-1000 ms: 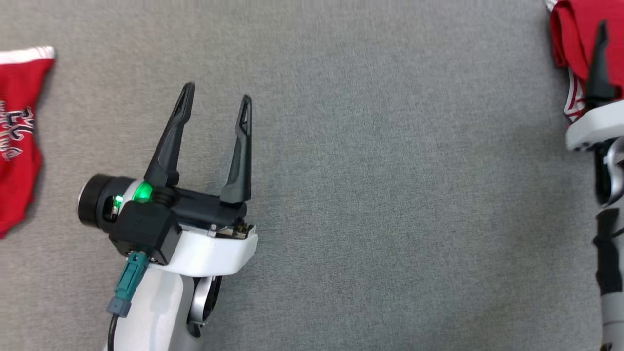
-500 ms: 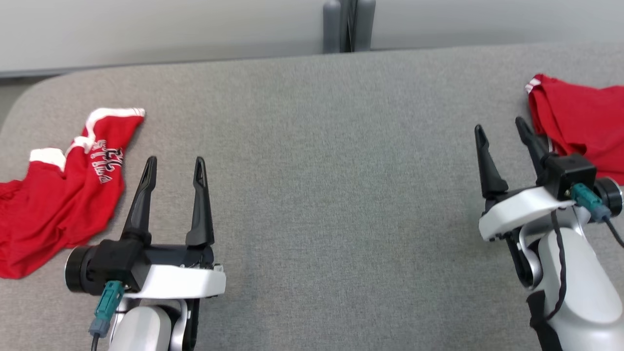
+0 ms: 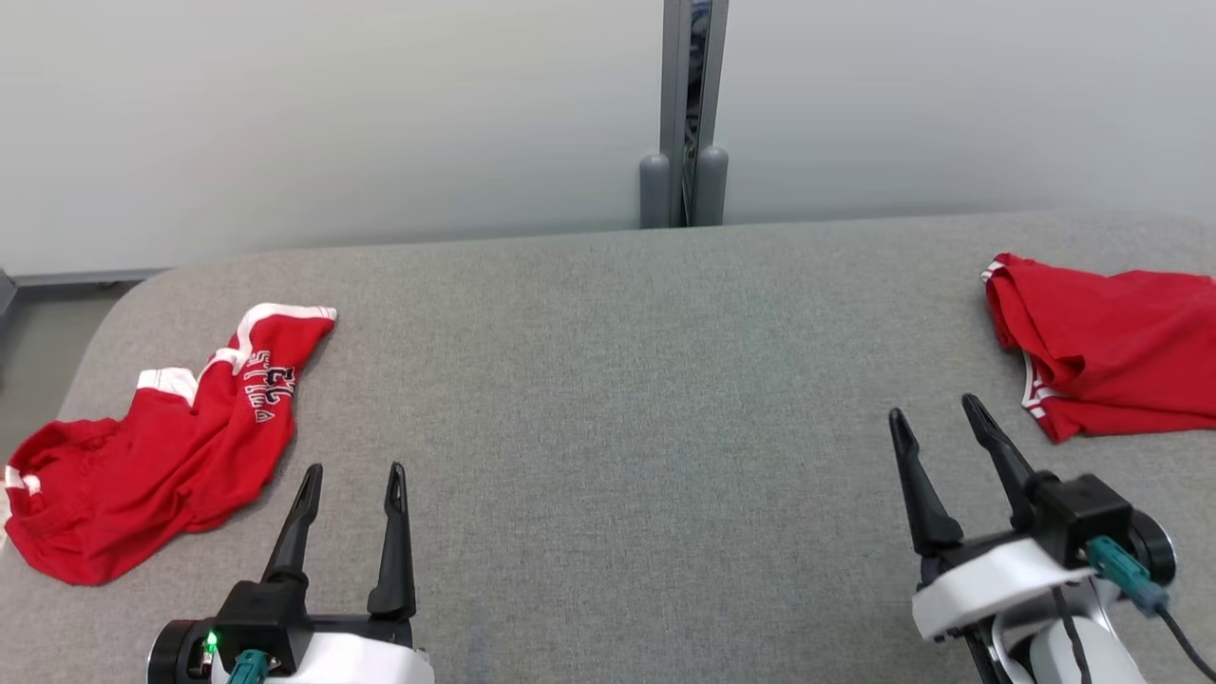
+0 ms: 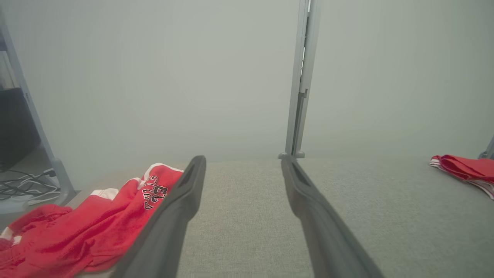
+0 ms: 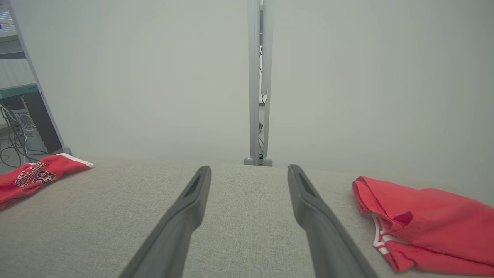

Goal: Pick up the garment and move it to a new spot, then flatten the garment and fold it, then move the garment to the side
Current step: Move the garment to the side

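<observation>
The left claw [image 3: 354,470] and the right claw [image 3: 932,408] both hang with fingers spread and empty over the grey counter [image 3: 617,380], with a crumpled red garment [image 3: 161,456] lying at its left end near the left claw and a folded red garment [image 3: 1111,351] at its right end near the right claw.

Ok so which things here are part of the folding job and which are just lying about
Job: crumpled red garment, left, unfolded; folded red garment, right, apparently done; left gripper and right gripper, both open, empty; grey table.
Lying about: grey post behind the table; cables on the floor.
</observation>
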### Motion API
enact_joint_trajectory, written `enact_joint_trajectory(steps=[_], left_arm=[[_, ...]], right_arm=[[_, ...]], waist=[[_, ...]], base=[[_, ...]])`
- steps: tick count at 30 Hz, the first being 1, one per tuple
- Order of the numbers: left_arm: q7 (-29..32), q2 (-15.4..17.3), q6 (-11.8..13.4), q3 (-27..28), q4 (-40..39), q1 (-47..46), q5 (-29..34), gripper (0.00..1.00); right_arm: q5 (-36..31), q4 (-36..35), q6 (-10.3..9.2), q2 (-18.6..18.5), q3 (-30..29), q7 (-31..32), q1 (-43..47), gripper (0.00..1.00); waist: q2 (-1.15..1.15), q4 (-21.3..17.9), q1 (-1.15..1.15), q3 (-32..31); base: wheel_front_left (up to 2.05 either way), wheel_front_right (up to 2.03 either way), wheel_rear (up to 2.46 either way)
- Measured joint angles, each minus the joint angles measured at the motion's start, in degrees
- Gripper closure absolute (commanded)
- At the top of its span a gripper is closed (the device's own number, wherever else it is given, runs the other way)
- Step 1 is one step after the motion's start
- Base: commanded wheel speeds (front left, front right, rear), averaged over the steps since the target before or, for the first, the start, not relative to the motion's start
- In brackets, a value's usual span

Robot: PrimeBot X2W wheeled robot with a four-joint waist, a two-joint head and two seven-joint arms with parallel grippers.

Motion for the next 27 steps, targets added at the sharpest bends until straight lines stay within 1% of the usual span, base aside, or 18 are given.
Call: enact_joint_trajectory(steps=[5,8,12,17,27], left_arm=[[0.0,0.0,-0.3,0.1,0.9,1.5,-0.2,0.00],[0.0,0.0,-0.8,0.0,2.0,1.7,0.0,0.00],[0.0,-0.1,-1.0,0.0,2.7,2.6,0.3,0.00],[0.0,0.0,-0.5,0.1,1.4,2.6,0.6,0.00],[0.0,-0.1,-0.4,-0.3,1.1,2.5,1.2,0.00]], right_arm=[[0.8,-2.7,0.00,0.0,-0.7,0.0,4.6,0.00],[0.7,-3.8,0.00,0.0,-1.1,0.0,6.2,0.00],[0.5,-5.7,0.00,0.0,-1.4,0.0,8.4,0.00],[0.5,-7.5,0.00,0.0,-1.4,0.0,9.9,0.00],[1.7,-7.7,0.00,0.0,-1.5,0.0,10.6,0.00]], waist=[[0.00,-0.1,0.00,-2.1],[0.00,-0.1,0.00,-2.6],[0.00,0.2,0.00,-2.9],[0.00,0.5,0.00,-2.7],[0.00,0.4,0.00,-2.6]], base=[[0.00,0.00,0.00],[0.00,0.00,0.00],[0.00,0.00,0.00],[0.00,0.00,0.00],[0.00,0.00,0.00]])
